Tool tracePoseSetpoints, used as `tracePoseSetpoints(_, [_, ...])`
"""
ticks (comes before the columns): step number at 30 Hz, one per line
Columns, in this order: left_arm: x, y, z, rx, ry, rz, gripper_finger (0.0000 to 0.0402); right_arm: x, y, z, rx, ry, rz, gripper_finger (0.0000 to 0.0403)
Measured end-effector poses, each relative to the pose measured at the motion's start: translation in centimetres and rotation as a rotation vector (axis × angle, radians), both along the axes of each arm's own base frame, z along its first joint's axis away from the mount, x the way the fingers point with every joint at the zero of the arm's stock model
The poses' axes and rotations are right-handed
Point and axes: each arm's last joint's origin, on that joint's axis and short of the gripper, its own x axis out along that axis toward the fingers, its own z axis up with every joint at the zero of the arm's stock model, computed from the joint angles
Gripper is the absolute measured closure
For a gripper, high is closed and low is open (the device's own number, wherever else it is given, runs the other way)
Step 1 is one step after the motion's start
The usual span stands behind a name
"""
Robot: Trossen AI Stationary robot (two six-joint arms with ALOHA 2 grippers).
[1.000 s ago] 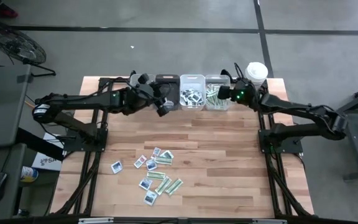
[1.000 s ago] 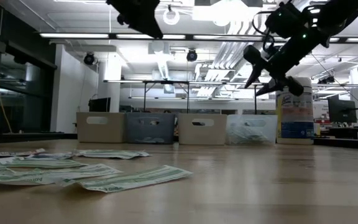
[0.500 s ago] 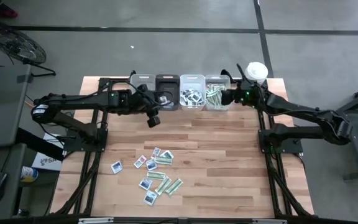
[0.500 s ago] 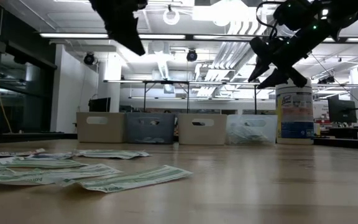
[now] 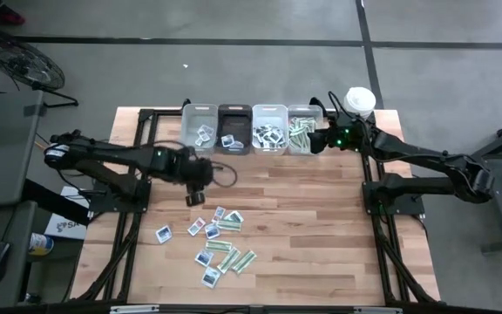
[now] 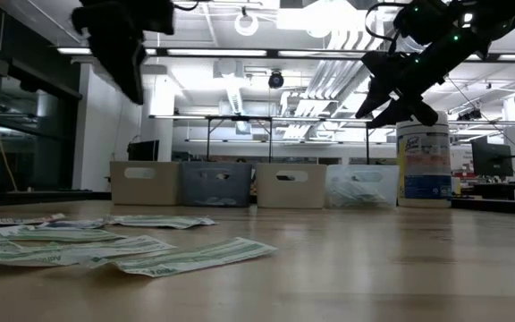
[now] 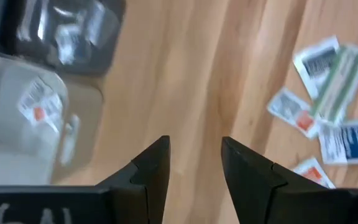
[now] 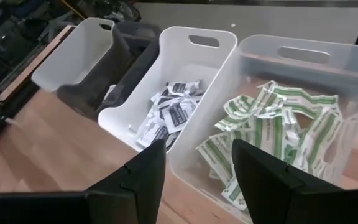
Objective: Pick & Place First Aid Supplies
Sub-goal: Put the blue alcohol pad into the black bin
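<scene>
Two grippers on my panel, both with jaws parted and nothing between the fingers. My left gripper (image 5: 193, 199) hangs above bare wood, between the row of bins and the loose packets; its wrist view shows both dark fingers (image 7: 151, 171) apart over the planks. My right gripper (image 5: 319, 139) hovers just beside the clear bin (image 5: 302, 112) at the far edge, fingers (image 8: 143, 174) spread, empty.

Four bins stand side by side along the far edge of the table (image 5: 321, 227): a translucent bin (image 5: 197, 109) with a few packets, a dark bin (image 5: 234, 111) likewise, a white bin (image 5: 269, 111) holding squarish white packets (image 8: 174, 112), and the clear bin heaped with green-and-white strips (image 8: 272, 127).

About a dozen loose packets (image 5: 220, 237) lie scattered on the wood near the front, left of centre, strips and squares mixed, some overlapping. From table height they lie flat in the foreground (image 6: 105, 241).

One white canister (image 5: 360, 98) stands upright past the clear bin, at the right end of the row.
</scene>
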Motion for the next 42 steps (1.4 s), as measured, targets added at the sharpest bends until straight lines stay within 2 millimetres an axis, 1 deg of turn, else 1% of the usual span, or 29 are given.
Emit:
tracePoseSetpoints(4, [-0.7, -2.0, -1.4, -0.018, 0.012, 0.05, 0.0261, 0.0, 0.1, 0.0, 0.011, -0.008, 0.021, 0.0224])
tracePoseSetpoints(6, [-1.3, -2.9, -2.1, -0.033, 0.022, 0.085, 0.0261, 0.1, 0.1, 0.0, 0.015, -0.01, 0.027, 0.0224])
tracePoseSetpoints(13, [-2.9, -5.5, -4.5, -0.128, 0.032, 0.218, 0.0261, 0.1, 0.2, 0.0, 0.029, -0.021, 0.055, 0.0224])
tracePoseSetpoints(15, [-3.5, -6.2, -5.1, -0.167, 0.064, 0.23, 0.0261, 0.1, 0.2, 0.0, 0.034, -0.023, 0.065, 0.0224])
tracePoseSetpoints(19, [-4.4, -7.7, -5.9, -0.244, 0.132, 0.183, 0.0261, 0.2, 0.2, 0.0, 0.038, -0.026, 0.074, 0.0224])
tracePoseSetpoints(23, [-5.4, -9.3, -6.5, -0.26, 0.17, 0.095, 0.0261, 0.2, 0.2, 0.0, 0.04, -0.028, 0.078, 0.0224])
tracePoseSetpoints(28, [-6.6, -10.9, -7.5, -0.26, 0.181, 0.013, 0.0261, 0.2, 0.3, 0.0, 0.051, -0.035, 0.098, 0.0224])
tracePoseSetpoints(32, [-7.4, -11.8, -8.4, -0.279, 0.178, -0.001, 0.0261, 0.2, 0.3, 0.0, 0.052, -0.036, 0.101, 0.0224])
tracePoseSetpoints(33, [-7.6, -12.0, -8.7, -0.298, 0.177, 0.015, 0.0261, 0.2, 0.3, 0.0, 0.053, -0.037, 0.103, 0.0224])
tracePoseSetpoints(37, [-8.8, -12.6, -9.9, -0.362, 0.182, 0.184, 0.0261, 0.2, 0.3, 0.0, 0.062, -0.042, 0.119, 0.0224])
tracePoseSetpoints(42, [-10.1, -13.6, -10.4, -0.407, 0.165, 0.347, 0.0261, 0.5, 0.7, 0.0, 0.06, -0.041, 0.135, 0.0224])
